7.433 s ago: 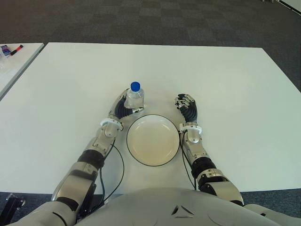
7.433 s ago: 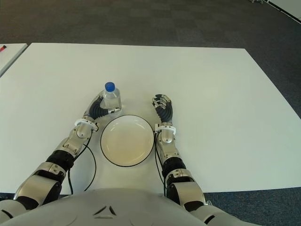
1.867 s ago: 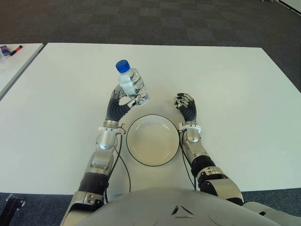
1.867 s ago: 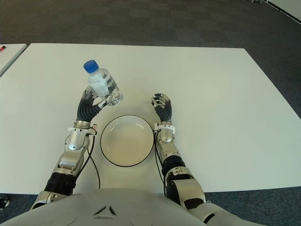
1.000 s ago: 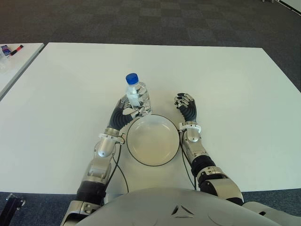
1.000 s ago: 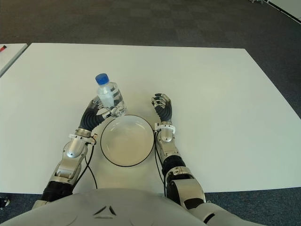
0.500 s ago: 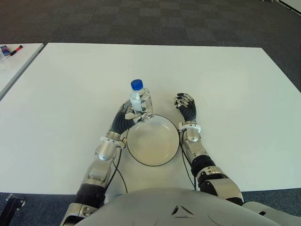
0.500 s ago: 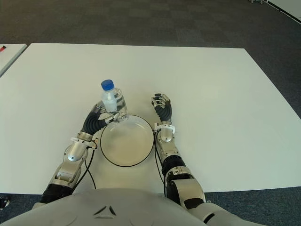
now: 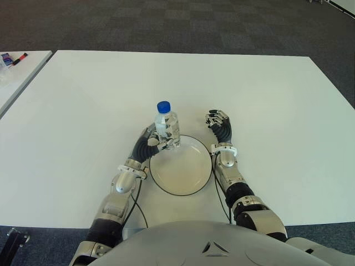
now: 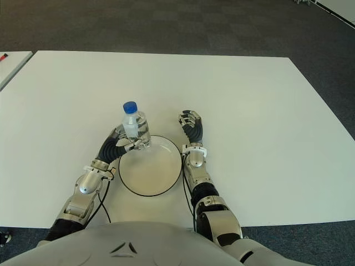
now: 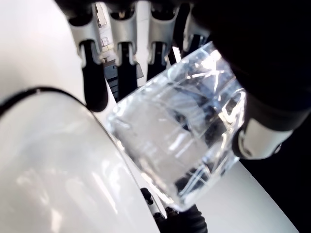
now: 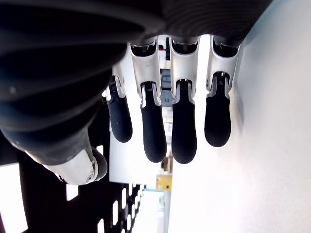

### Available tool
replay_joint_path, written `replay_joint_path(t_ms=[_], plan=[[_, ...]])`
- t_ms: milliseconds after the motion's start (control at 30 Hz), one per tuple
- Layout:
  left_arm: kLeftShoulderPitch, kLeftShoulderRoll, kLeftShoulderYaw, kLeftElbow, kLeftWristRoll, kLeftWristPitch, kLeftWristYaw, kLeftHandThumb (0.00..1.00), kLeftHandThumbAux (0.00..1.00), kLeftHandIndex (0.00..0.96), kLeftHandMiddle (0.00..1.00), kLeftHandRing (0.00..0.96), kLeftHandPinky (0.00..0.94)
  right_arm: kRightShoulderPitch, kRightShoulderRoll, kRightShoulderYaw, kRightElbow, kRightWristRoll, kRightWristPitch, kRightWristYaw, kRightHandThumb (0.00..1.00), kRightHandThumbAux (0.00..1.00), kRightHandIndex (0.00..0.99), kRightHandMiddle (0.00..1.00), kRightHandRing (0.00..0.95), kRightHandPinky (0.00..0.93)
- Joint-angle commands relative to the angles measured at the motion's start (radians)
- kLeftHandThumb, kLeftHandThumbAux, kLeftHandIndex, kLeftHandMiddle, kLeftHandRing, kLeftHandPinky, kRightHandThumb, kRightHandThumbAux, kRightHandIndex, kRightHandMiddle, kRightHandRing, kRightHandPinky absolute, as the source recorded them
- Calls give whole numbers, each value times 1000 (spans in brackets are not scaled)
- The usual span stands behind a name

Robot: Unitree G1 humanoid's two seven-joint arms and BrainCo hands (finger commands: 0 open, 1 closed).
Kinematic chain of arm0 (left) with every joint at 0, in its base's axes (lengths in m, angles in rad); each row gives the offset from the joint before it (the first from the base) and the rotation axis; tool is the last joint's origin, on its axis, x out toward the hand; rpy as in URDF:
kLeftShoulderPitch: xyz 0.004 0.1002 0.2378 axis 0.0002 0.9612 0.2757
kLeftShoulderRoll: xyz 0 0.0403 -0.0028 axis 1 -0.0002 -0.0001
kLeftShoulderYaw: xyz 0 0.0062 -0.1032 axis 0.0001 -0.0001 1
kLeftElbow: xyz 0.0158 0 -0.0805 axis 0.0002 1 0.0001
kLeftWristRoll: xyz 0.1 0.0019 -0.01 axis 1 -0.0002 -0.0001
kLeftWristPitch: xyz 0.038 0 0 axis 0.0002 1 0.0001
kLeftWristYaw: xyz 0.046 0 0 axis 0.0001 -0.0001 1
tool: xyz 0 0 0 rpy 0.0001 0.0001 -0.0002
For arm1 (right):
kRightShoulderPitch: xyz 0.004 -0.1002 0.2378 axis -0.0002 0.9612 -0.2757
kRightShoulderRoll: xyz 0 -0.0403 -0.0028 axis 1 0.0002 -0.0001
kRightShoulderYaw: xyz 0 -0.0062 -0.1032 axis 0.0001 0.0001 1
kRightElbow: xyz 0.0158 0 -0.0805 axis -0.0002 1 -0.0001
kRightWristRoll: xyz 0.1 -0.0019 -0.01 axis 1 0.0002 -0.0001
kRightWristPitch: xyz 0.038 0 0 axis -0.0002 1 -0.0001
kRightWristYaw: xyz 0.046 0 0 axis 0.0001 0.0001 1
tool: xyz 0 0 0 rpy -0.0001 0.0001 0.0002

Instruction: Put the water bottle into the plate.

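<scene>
- We see the left hand (image 9: 151, 145) wrapped around the clear plastic water bottle with a blue cap (image 9: 167, 129), holding it upright.
- The bottle's base sits at about 11 o'clock over the rim of the round white plate with a dark edge (image 9: 186, 176).
- The right hand (image 9: 220, 126), fingers loosely curled and holding nothing, shows just beside the plate at 2 o'clock, above the white table (image 9: 266, 105).

No legible text, seemingly.
</scene>
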Motion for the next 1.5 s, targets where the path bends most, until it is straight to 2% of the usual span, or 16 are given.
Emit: replay_joint_path(t_ms=[33, 733, 1033, 1500], plan=[[-2, 6, -6, 27, 11, -24, 6, 950, 648, 373, 529, 564, 700, 27, -1, -1, 20, 1, 42, 4, 942, 670, 354, 485, 522, 547], [-3, 33, -14, 87, 40, -81, -3, 948, 651, 365, 518, 560, 669, 23, 0, 0, 23, -2, 37, -5, 942, 670, 352, 484, 533, 568], [-8, 44, -22, 116, 44, -119, -2, 947, 652, 362, 517, 562, 690, 24, -1, 2, 19, -2, 42, -1, 942, 670, 353, 484, 528, 552], [14, 55, -38, 90, 63, -132, -1, 948, 652, 363, 519, 564, 703, 22, -2, 3, 17, -3, 54, 0, 942, 670, 352, 483, 526, 553]])
